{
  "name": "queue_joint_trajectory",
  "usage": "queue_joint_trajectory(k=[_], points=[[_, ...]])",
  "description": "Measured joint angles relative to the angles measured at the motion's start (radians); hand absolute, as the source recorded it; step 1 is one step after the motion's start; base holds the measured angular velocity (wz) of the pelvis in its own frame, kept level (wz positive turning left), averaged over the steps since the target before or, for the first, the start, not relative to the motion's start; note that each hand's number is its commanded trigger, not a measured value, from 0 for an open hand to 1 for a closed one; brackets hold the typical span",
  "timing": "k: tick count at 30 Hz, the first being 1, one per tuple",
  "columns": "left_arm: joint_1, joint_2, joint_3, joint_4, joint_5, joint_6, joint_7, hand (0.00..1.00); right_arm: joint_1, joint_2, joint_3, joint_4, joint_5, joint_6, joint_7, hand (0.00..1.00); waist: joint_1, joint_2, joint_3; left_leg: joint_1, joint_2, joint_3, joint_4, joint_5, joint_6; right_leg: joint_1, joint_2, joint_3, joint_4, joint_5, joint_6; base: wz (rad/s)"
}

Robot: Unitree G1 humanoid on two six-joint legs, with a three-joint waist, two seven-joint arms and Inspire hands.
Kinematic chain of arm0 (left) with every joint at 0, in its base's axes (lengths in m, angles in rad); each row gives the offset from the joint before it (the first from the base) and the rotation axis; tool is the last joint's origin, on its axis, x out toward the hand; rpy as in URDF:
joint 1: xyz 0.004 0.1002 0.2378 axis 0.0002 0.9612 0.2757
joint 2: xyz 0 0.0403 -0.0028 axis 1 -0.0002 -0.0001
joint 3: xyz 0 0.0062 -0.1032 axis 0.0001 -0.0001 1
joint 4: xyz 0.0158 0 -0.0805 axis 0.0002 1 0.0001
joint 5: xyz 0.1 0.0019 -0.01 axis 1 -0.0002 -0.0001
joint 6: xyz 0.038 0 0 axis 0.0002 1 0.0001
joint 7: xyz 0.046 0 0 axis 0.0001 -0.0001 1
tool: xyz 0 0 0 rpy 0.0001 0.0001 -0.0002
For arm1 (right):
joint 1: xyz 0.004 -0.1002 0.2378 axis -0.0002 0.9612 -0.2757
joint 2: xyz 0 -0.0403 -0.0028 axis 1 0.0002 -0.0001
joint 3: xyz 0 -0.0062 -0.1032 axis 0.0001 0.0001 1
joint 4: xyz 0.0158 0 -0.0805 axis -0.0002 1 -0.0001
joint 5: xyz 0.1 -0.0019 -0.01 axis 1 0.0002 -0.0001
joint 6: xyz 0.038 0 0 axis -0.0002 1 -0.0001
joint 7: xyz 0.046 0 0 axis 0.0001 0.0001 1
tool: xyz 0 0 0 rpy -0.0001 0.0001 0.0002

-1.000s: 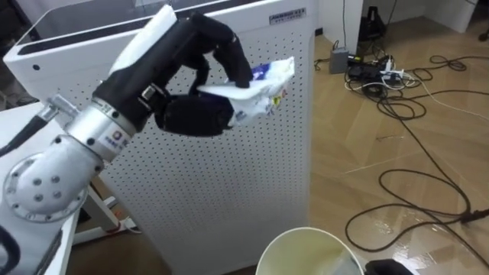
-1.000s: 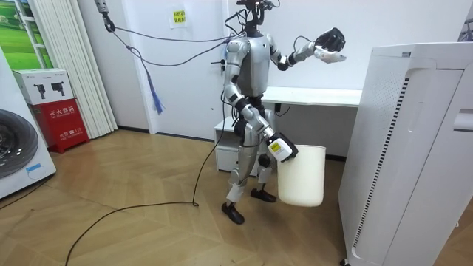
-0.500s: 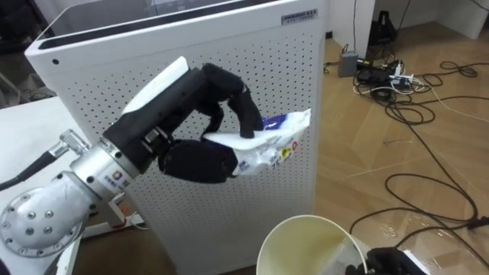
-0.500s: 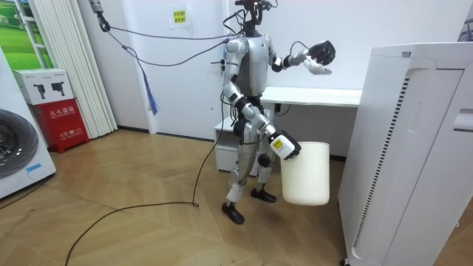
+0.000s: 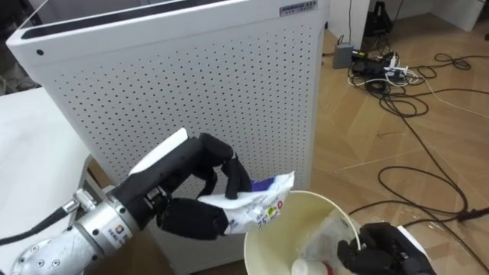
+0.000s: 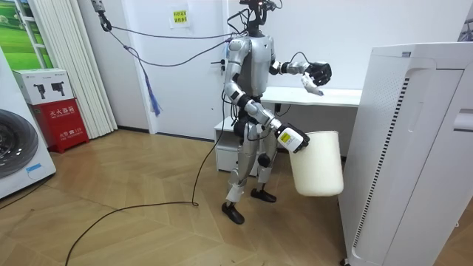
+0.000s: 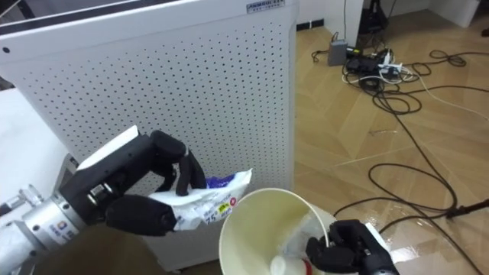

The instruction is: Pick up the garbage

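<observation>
My left hand [image 5: 187,200] is shut on a crumpled white wrapper [image 5: 263,200] with blue and yellow print. It holds the wrapper just above the left rim of a cream waste bin [image 5: 306,214]. My right hand [image 5: 382,246] grips the bin's rim at the lower right, fingers curled over it. A white and red piece of rubbish [image 5: 309,267] lies inside the bin. In the room view I stand between the white table and the tall cabinet, left hand [image 6: 318,72] out in front and the bin [image 6: 318,164] raised and tilted in my right hand [image 6: 290,138].
A tall white perforated cabinet [image 5: 191,84] stands directly behind the bin. A white table [image 5: 30,153] lies at my left. Several cables and a power strip [image 5: 382,72] sprawl over the wooden floor at the right.
My left hand has come down with the wrapper from beside the cabinet's top to the bin's rim. My right hand has lifted the bin higher and tilted it.
</observation>
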Motion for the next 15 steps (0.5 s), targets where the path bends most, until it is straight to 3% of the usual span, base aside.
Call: queue_joint_trajectory(k=[6,15], points=[[0.009,-0.042,-0.015,0.014,0.001,0.0,-0.021,1.0,-0.027,0.0,0.007,-0.004,-0.002,0.0,0.004,1.0,-0.001,0.0,-0.0004,-0.01,0.001,-0.004,0.003,0.0,-0.001,-0.015,0.002,0.005,0.002,0.0,0.0,0.01],[0.009,-0.08,-0.017,0.045,0.002,0.0,-0.04,1.0,-0.044,0.0,0.007,-0.006,-0.004,-0.002,0.015,1.0,-0.007,-0.01,-0.0009,-0.028,0.001,-0.002,0.004,0.001,-0.001,-0.031,0.001,0.008,0.005,0.0,0.0,-0.01]])
